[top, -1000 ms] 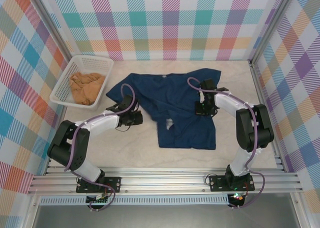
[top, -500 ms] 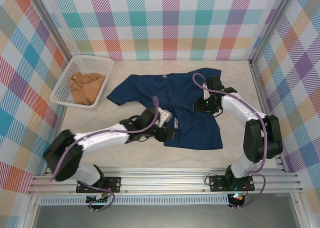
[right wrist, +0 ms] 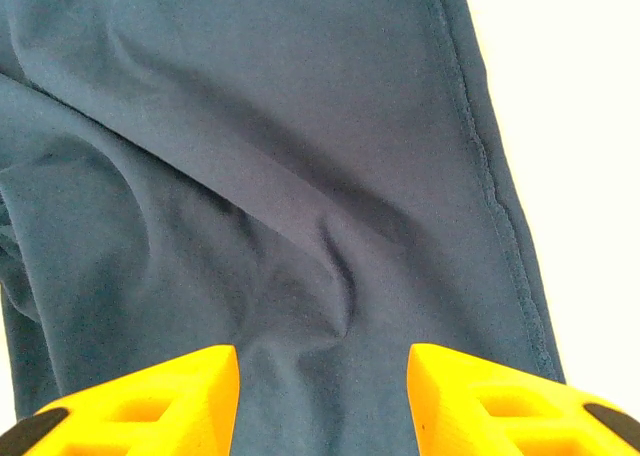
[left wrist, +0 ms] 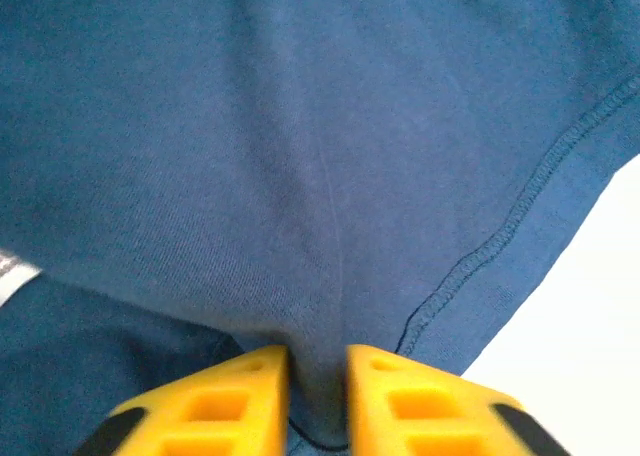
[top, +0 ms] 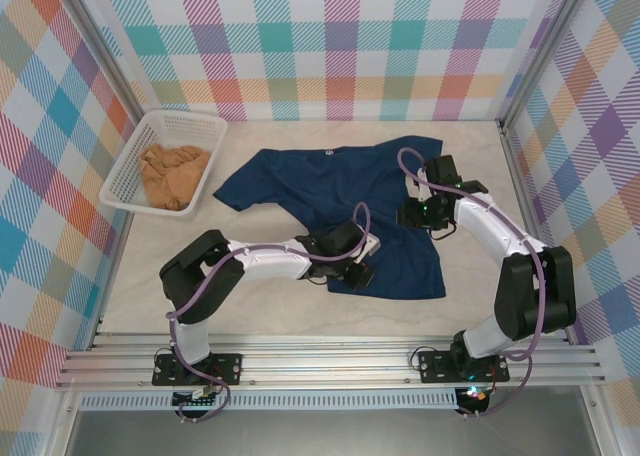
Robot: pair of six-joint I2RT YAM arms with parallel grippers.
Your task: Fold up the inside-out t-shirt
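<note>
The inside-out t-shirt (top: 320,181), dark navy, lies across the middle of the table with its lower part bunched toward the right. My left gripper (top: 358,268) reaches across to the shirt's lower middle. In the left wrist view its yellow fingers (left wrist: 230,406) pinch a raised fold of the navy cloth (left wrist: 300,126), with the stitched hem (left wrist: 520,211) just to the right. My right gripper (top: 415,214) hovers over the shirt's right side. Its yellow fingers (right wrist: 150,406) stand well apart above creased cloth (right wrist: 250,126) and grip nothing.
A white basket (top: 135,166) holding a tan-orange garment (top: 172,174) sits at the back left. Plaid walls close in the back and both sides. Bare pale tabletop (top: 240,306) lies in front of the shirt, and a metal rail (top: 330,361) runs along the near edge.
My left arm has swept right from the shirt's left edge to its lower middle, opening on the way and then closing on a fold. My right gripper has opened and drifted slightly right.
</note>
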